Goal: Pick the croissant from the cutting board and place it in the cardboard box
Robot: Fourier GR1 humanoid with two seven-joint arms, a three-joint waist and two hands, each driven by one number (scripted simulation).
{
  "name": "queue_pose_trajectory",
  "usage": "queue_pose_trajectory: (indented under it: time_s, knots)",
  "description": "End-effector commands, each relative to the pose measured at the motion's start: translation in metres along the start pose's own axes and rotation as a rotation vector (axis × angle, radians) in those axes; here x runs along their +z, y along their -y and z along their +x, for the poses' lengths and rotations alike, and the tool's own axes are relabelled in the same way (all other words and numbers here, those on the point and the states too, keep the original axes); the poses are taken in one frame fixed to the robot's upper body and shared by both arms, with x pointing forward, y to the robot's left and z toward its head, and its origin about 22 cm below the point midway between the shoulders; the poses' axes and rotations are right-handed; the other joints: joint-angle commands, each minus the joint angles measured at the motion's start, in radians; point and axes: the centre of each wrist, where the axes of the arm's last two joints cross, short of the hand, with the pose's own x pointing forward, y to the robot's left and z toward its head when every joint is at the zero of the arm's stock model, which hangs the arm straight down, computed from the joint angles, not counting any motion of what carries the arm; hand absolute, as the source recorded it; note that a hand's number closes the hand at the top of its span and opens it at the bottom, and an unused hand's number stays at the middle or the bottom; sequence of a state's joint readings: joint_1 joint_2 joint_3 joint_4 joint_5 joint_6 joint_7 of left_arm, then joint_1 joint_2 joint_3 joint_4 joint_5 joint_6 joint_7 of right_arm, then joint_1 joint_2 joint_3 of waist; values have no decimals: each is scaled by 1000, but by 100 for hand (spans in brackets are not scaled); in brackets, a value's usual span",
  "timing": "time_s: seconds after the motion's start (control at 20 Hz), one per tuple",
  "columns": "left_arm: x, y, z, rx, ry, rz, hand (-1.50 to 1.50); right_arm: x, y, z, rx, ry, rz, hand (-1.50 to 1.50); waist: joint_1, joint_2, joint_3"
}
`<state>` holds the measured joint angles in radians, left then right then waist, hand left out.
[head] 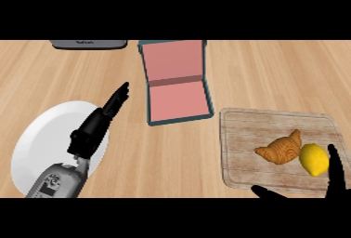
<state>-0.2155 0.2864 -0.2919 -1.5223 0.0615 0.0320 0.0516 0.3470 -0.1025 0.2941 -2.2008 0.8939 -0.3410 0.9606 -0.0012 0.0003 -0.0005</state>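
Wood counter [274,69]: one croissant [281,149], one lemon [315,159] on board [240,139]; right hand's fingers spread apart

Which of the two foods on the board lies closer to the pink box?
The croissant: brown and curved, it sits left of the yellow lemon, on the side toward the box.

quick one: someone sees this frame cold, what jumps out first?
Probably the open box with its pink inside, top centre, and the croissant touching a lemon on the cutting board at lower right. Next, the left hand, fingers straight, stretched over a white plate at left; the right hand shows at the board's lower right corner.
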Motion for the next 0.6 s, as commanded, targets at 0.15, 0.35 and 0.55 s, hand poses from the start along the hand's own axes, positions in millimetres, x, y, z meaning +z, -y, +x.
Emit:
queue_pose_trajectory:
  time_s: [0.15, 0.35, 0.55]
  knots:
    - [0, 7, 5, -1, -6, -10, 0, -24, -36, -3, 16, -73, 31, -150, 1, 0, 1]
    - [6, 2, 6, 16, -1, -4, 0, -29, -25, 2, 14, -35, -16, -150, 0, -1, 1]
    - [-4, -1, 20, 5, -5, 13, 0, -28, -37, -2, 30, -24, -18, -150, 1, -1, 1]
